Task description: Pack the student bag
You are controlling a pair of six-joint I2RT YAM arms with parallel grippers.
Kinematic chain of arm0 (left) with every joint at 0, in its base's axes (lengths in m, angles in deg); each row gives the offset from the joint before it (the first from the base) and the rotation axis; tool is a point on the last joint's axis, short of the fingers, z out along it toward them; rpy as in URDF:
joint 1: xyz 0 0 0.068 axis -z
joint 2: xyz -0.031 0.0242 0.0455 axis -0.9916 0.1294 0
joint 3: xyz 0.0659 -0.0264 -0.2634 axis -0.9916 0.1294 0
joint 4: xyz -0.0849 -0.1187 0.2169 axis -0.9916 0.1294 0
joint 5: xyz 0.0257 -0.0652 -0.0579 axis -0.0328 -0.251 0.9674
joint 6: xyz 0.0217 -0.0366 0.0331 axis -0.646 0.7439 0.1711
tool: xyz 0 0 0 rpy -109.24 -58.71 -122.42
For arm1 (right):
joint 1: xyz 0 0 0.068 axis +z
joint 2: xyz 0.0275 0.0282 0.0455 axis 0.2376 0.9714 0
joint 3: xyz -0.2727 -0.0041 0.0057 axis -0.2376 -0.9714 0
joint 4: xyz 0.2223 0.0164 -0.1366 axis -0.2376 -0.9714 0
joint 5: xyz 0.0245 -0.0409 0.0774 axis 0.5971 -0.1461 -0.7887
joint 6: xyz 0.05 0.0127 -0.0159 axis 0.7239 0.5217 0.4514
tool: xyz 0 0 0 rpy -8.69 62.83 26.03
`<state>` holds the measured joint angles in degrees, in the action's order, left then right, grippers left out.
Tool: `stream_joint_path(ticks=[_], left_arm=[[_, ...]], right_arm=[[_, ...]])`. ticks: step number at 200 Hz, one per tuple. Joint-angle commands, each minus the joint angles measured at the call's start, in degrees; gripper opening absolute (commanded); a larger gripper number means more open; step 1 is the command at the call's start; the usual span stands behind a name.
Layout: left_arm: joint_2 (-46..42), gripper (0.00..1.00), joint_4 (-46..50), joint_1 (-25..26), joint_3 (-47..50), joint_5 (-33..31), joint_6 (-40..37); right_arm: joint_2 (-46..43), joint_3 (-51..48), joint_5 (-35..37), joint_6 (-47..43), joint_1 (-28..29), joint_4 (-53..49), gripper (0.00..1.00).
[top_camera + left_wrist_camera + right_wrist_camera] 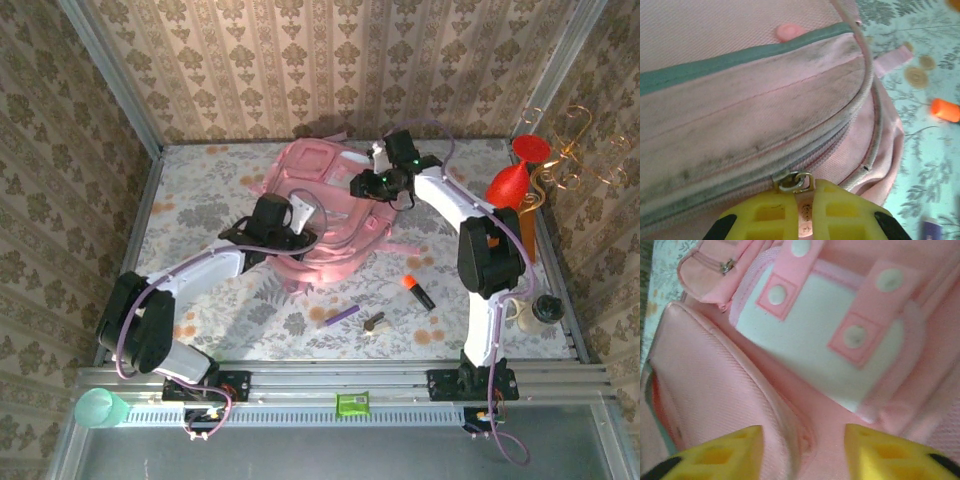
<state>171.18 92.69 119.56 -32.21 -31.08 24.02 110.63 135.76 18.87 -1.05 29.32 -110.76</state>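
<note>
Left gripper (802, 194) is pinching zipper pull (792, 181) of student bag (740, 100); right gripper (802, 435) is hovering spread; marker (945, 110), right of left gripper, is lying unpacked.

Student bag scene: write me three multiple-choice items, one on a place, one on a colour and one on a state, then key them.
1. Where does the orange-capped marker lie?
A. Inside a cup
B. On the table, nearer the arm bases than the student bag
C. On the floor

2. What colour are the left gripper's fingers?
A. Yellow
B. Blue
C. White

3. How does the left gripper stand?
A. Open above the table
B. Shut on a pen
C. Shut on the bag's zipper pull

Key: 1 B, the top view shows it on the patterned table in front of the bag. 2 A, the left wrist view shows yellow fingers. 3 C, the metal pull sits pinched between the closed fingers.
</note>
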Motion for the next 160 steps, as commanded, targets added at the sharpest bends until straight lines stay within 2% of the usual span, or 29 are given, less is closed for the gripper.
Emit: stream_joint_path(ticks=[1,32,66,81,88,96,103,123,142,160], left_arm=[[1.72,0.00,-2.35,1.62,-2.04,2.61,2.92],[2.47,0.00,-2.66,3.15,-2.31,1.51,2.81],[2.96,0.00,-2.19,4.07,-2.31,0.09,2.26],[2.83,0.00,-1.54,4.36,-1.94,-0.94,1.84],[2.64,0.00,-0.97,4.48,-1.81,-1.75,1.57],[2.27,0.00,-0.06,4.48,-1.63,-3.28,1.20],[1.73,0.00,0.84,4.43,-1.24,-5.38,0.73],[-0.35,0.00,4.45,3.76,0.18,-13.28,-0.68],[-1.84,0.00,6.81,1.50,1.53,-19.14,-2.07],[-3.07,0.00,7.37,-1.88,2.87,-21.10,-2.66]], right_arm=[[-8.11,-8.45,2.48,5.81,0.26,4.83,0.57],[-13.21,-17.79,-1.63,10.94,2.20,11.52,0.69],[-12.16,-19.62,-2.41,13.27,5.67,14.57,0.67],[-11.03,-19.53,-2.57,14.04,6.63,16.00,0.57],[-10.51,-19.29,-2.50,14.20,6.88,16.11,0.48],[-10.15,-18.87,-2.17,13.90,6.81,15.52,0.30],[-10.14,-18.66,-1.33,13.13,6.67,14.42,0.19],[-11.67,-18.88,2.35,9.45,5.56,10.36,0.01],[-13.50,-19.78,3.36,5.97,3.88,7.79,0.00],[-14.05,-19.77,2.53,2.19,2.12,5.89,0.00]])
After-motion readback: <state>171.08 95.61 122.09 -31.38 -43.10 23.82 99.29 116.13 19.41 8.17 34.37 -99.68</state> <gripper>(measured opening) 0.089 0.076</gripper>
